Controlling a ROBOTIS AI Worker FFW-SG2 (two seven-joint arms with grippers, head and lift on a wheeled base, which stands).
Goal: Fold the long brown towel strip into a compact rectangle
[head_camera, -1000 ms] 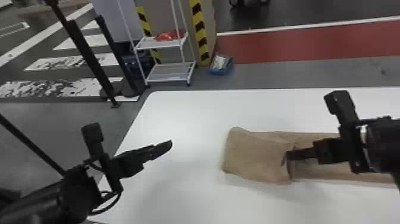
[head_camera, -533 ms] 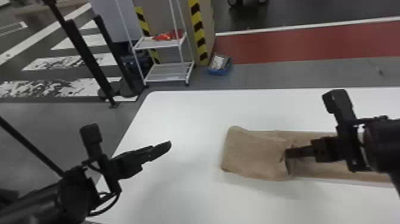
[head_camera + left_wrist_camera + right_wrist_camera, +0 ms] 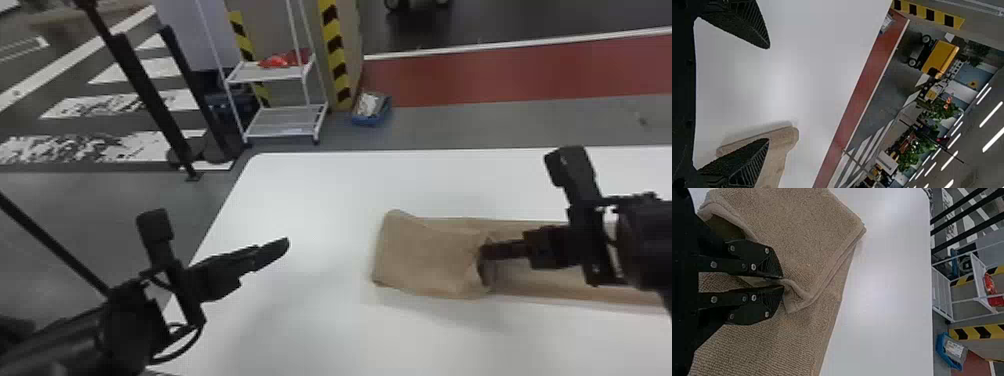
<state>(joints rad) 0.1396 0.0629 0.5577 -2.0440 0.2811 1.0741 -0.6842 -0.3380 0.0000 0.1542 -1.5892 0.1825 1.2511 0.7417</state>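
The brown towel point(image 3: 425, 255) lies on the right half of the white table, its left part folded over in a flap and the rest running rightward as a strip. My right gripper point(image 3: 485, 251) is at the flap's right edge; in the right wrist view the same right gripper point(image 3: 783, 282) is shut on the flap's edge, above the lower layer of towel point(image 3: 770, 344). My left gripper point(image 3: 286, 243) hangs over the table, left of the towel and apart from it. In the left wrist view the left gripper point(image 3: 769, 94) has its fingers wide apart with nothing between them.
The white table point(image 3: 320, 200) has its left edge beneath my left arm. Beyond it on the floor stand a white shelf rack point(image 3: 280, 125), black posts point(image 3: 150, 95) and a blue box point(image 3: 372, 112).
Both arms and the towel hold almost the same places; no clear movement of either gripper shows.
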